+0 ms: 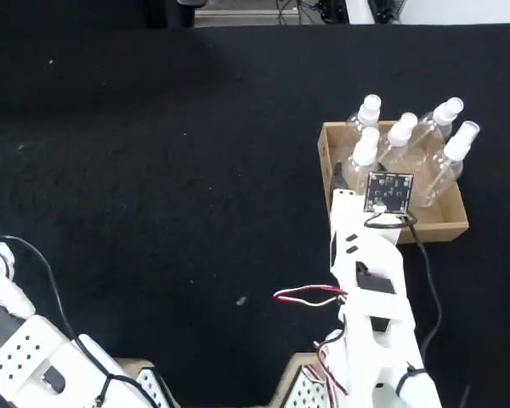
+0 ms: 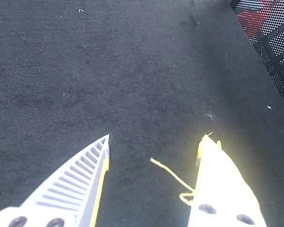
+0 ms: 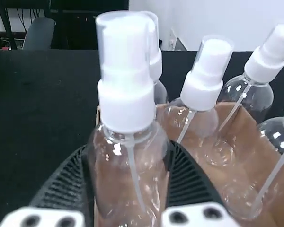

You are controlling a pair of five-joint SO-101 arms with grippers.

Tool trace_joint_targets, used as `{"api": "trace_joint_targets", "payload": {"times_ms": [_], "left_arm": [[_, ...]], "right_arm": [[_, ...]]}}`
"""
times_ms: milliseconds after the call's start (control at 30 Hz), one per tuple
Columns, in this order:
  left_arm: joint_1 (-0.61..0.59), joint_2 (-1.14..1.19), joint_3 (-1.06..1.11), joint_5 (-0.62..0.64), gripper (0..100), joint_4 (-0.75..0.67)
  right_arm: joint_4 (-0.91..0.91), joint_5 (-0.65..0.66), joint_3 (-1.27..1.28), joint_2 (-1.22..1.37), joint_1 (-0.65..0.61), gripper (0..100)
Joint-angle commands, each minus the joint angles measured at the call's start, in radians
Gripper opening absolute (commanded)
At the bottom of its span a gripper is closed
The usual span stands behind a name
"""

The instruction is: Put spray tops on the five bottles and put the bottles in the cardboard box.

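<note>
Right gripper (image 3: 127, 158): my fingers are clamped on the sides of one bottle (image 3: 125, 142), upright inside the cardboard box (image 1: 449, 228). Four other bottles (image 1: 401, 151) stand in the same box, all with spray tops (image 3: 206, 71) fitted. Left gripper (image 2: 156, 138): my fingers are apart, holding nothing, above the black table (image 2: 85, 71).

The end effector (image 3: 128, 158) clasps a clear, spray-topped bottle (image 3: 127, 187) at the cardboard box (image 3: 213, 165). Four more capped bottles (image 3: 206, 71) stand inside, just behind.
</note>
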Motion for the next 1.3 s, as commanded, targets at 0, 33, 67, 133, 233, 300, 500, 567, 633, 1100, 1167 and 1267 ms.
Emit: {"api": "trace_joint_targets", "payload": {"times_ms": [0, 33, 67, 133, 233, 300, 500, 567, 633, 1100, 1167, 1267], "left_arm": [[-0.010, -0.014, -0.018, 0.008, 28, -0.026], [-0.010, -0.014, -0.018, 0.008, 28, -0.026], [-0.010, -0.014, -0.018, 0.008, 28, -0.026], [-0.010, -0.014, -0.018, 0.008, 28, -0.026], [-0.010, -0.014, -0.018, 0.008, 28, -0.026], [-0.010, -0.014, -0.018, 0.008, 28, -0.026], [-0.010, -0.014, -0.018, 0.008, 28, -0.026], [-0.010, -0.014, -0.018, 0.008, 28, -0.026], [-0.010, -0.014, -0.018, 0.008, 28, -0.026], [-0.010, -0.014, -0.018, 0.008, 28, -0.026], [-0.010, -0.014, -0.018, 0.008, 28, -0.026], [-0.010, -0.014, -0.018, 0.008, 28, -0.026]], "right_arm": [[-0.034, -0.006, 0.001, 0.002, 0.018, 1.1], [-0.034, -0.006, 0.007, 0.002, 0.018, 1.1], [-0.034, -0.006, 0.012, 0.002, 0.018, 1.1], [-0.034, -0.006, 0.015, 0.002, 0.018, 1.1], [-0.028, -0.006, 0.022, 0.002, 0.020, 1.1], [-0.032, -0.006, 0.033, 0.002, 0.020, 1.1], [-0.032, -0.006, 0.041, 0.004, 0.020, 1.1], [-0.028, -0.006, 0.039, 0.004, 0.020, 1.1], [-0.026, -0.006, 0.039, 0.004, 0.020, 1.1], [-0.025, -0.006, 0.033, 0.005, 0.052, 1.1], [-0.025, -0.006, 0.033, 0.005, 0.052, 1.1], [-0.025, -0.006, 0.031, 0.005, 0.052, 1.1]]}}
